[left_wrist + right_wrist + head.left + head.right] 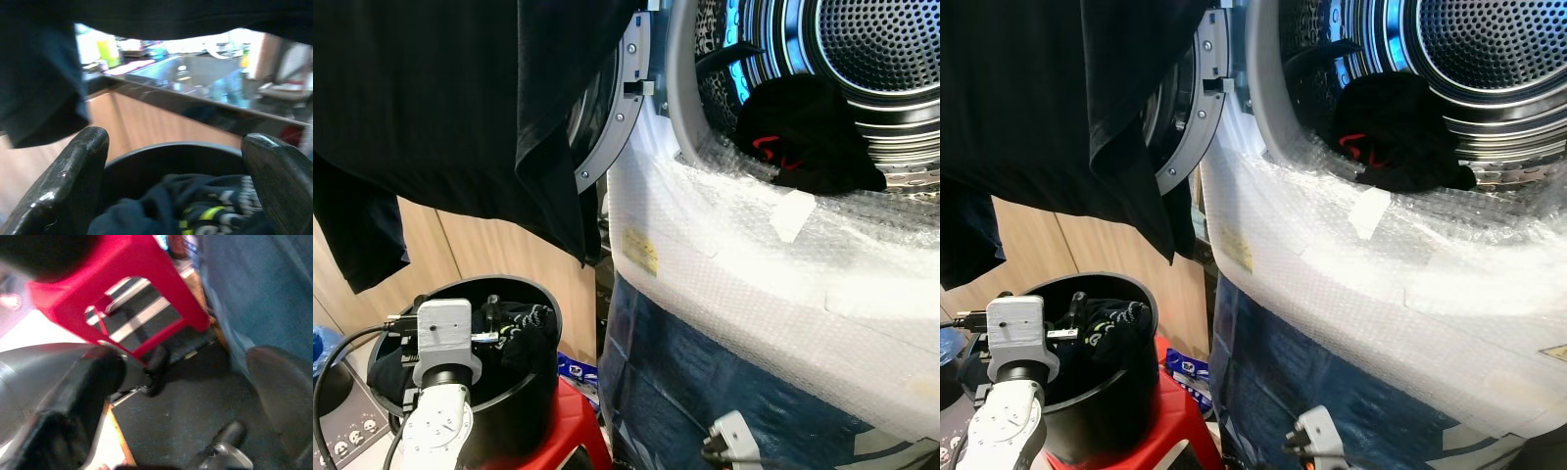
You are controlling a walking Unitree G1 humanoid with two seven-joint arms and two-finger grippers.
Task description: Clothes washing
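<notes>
A black garment with a red mark (813, 132) lies at the mouth of the washing machine drum (891, 49). At lower left, a black bucket (533, 392) on a red stool (573, 431) holds dark clothes with a yellow-green print (195, 205). My left gripper (175, 139) hovers open just over these clothes inside the bucket's rim, holding nothing. Low beside the stool (132, 264), my right gripper (186, 362) hangs open and empty above the dark floor; its wrist (729, 431) shows at the bottom edge.
A large dark garment (440, 108) hangs at upper left in front of the open washer door (617, 127). Bubble wrap (754, 255) and a blue sheet (675, 382) cover the washer's front. A wooden cabinet (489, 255) stands behind the bucket.
</notes>
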